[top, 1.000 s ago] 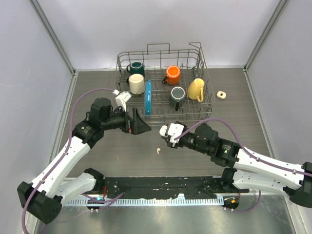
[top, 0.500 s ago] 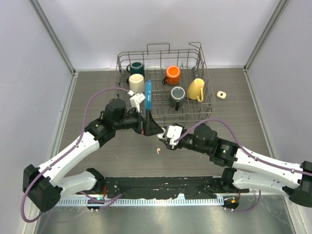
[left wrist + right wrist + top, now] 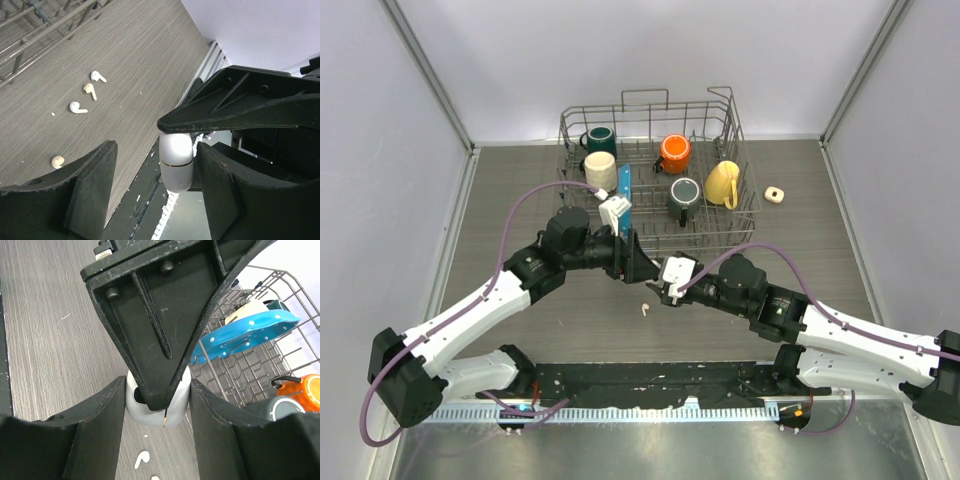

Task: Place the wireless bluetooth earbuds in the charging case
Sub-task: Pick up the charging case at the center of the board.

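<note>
Grey wood-grain table (image 3: 520, 180) carries four earbuds (image 3: 76, 107), loose below the charging case (image 3: 176, 160). Right claw (image 3: 157, 382) grips the case; left claw (image 3: 155, 147) gapes around it, not touching.

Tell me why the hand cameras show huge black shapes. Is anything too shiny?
Left wrist view: the left pincer sits close to the lens, so it looms dark, while the earbuds beyond look crisp. Right wrist view: that same pincer blocks part of the case. Top view: the metal strip at the near edge glares white.
</note>
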